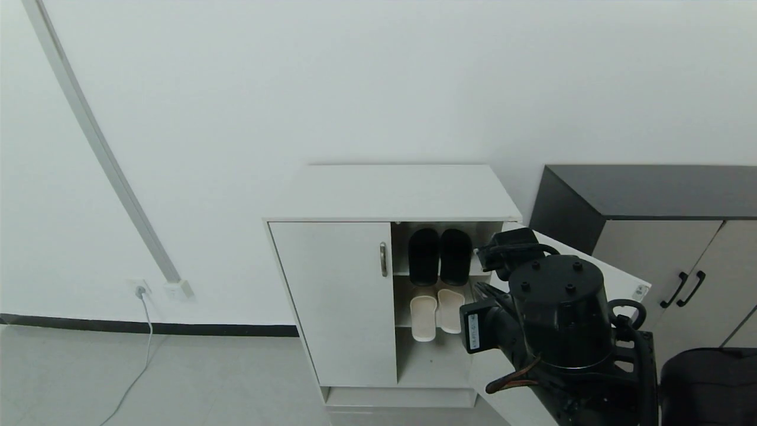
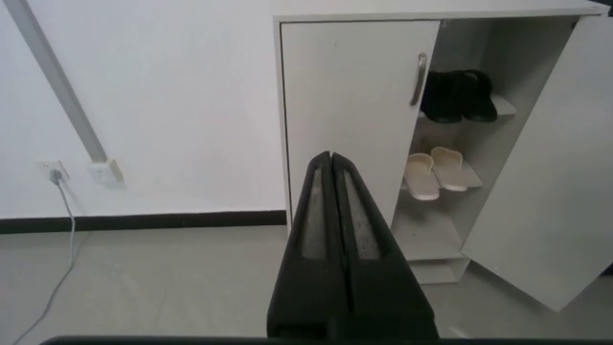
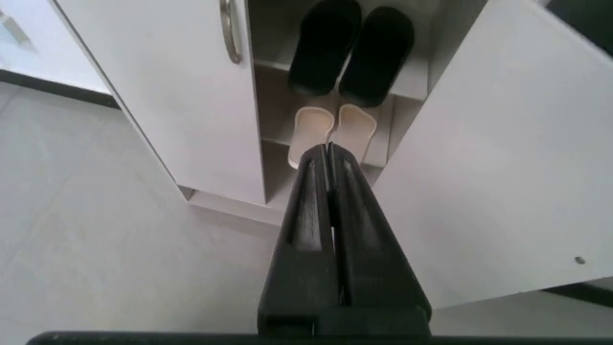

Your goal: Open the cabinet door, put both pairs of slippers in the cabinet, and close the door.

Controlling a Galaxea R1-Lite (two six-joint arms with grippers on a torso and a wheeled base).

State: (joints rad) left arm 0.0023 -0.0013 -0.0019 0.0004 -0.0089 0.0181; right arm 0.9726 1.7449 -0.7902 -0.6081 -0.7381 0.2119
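The white cabinet (image 1: 390,192) stands against the wall with its left door (image 1: 331,296) closed and its right door (image 1: 621,278) swung open. A black pair of slippers (image 1: 440,255) lies on the upper shelf, and a cream pair (image 1: 437,313) on the shelf below. My right arm is in front of the open door. My right gripper (image 3: 329,158) is shut and empty, just outside the opening, with the cream slippers (image 3: 356,123) beyond its tip. My left gripper (image 2: 330,168) is shut and empty, well back from the cabinet (image 2: 359,105).
A dark cabinet (image 1: 650,195) with grey doors stands right of the white one, close behind the open door. A wall socket with a cable (image 1: 141,290) sits low on the left wall. Bare floor (image 1: 177,378) lies in front and to the left.
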